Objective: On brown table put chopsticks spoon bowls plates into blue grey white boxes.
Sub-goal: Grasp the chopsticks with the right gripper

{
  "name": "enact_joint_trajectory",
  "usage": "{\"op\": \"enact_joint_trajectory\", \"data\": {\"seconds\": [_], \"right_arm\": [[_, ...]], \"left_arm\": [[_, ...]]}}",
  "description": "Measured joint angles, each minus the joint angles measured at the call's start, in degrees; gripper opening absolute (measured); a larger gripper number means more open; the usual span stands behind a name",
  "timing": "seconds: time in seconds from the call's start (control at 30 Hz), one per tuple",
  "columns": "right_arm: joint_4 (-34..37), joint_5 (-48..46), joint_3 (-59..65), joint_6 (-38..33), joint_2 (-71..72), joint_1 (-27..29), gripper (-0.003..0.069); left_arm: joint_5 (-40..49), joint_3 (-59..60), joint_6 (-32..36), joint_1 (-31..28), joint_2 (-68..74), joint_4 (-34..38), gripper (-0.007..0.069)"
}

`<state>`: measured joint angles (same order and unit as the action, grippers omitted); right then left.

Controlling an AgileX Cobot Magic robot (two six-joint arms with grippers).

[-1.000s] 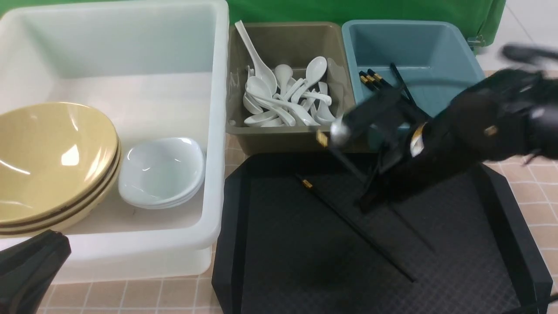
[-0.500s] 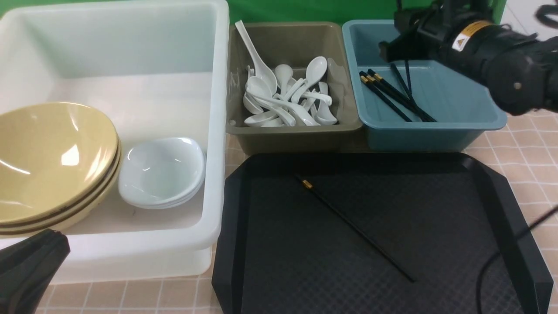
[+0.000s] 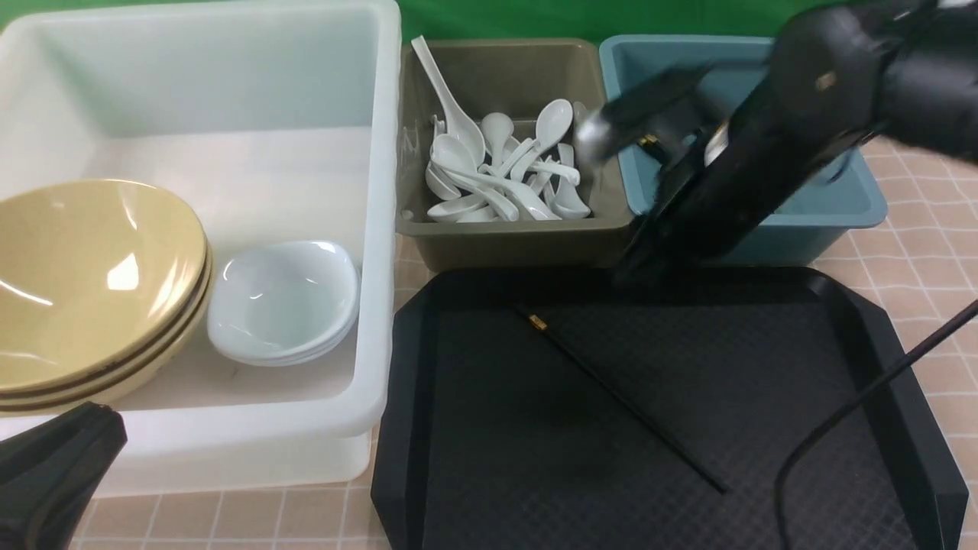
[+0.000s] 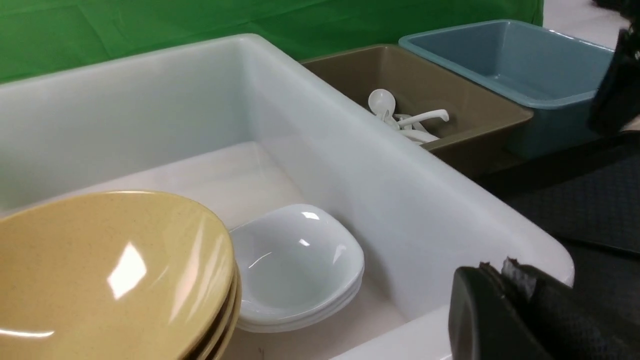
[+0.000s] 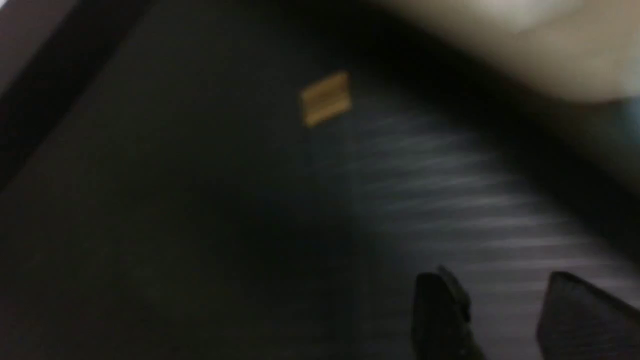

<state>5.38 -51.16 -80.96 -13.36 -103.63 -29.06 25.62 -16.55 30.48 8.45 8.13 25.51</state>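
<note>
One black chopstick (image 3: 619, 396) with a gold band (image 5: 326, 97) lies slantwise on the black tray (image 3: 764, 382). My right gripper (image 3: 634, 267) (image 5: 505, 320) hangs open and empty over the tray's back edge, in front of the blue bin (image 3: 840, 218); its arm hides most of that bin. Several white spoons (image 3: 497, 168) fill the olive-grey bin (image 3: 527, 237). In the white tub (image 3: 382, 229) sit stacked yellow bowls (image 3: 84, 275) (image 4: 100, 270) and stacked white plates (image 3: 283, 298) (image 4: 295, 260). By the tub's near corner my left gripper (image 3: 92, 420) (image 4: 500, 267) rests shut and empty.
Two bins stand side by side behind the tray on the tiled brown table (image 3: 924, 229). A black cable (image 3: 840, 412) arcs over the tray's right side. A green backdrop rises behind the bins.
The right arm rose from the tray to above the blue bin, then swung back down in front of it, its jaws parting. The left arm and the tray's chopstick have stayed put.
</note>
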Motion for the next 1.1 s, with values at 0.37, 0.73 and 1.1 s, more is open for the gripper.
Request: {"op": "enact_joint_trajectory", "data": {"seconds": [0.37, 0.73, 1.1], "right_arm": [[-0.5, 7.9, 0.2, -0.5, -12.2, -5.3, 0.0174], [0.5, 6.7, 0.7, -4.1, -5.5, -5.8, 0.0036], [0.9, 3.5, 0.6, -0.2, -8.3, 2.3, 0.0281]], "left_arm": [[-3.7, 1.5, 0.0, 0.0, 0.0, 0.1, 0.0005], [-3.7, 1.6, 0.0, 0.0, 0.0, 0.1, 0.0005], [-3.7, 1.6, 0.0, 0.0, 0.0, 0.1, 0.0005]]}}
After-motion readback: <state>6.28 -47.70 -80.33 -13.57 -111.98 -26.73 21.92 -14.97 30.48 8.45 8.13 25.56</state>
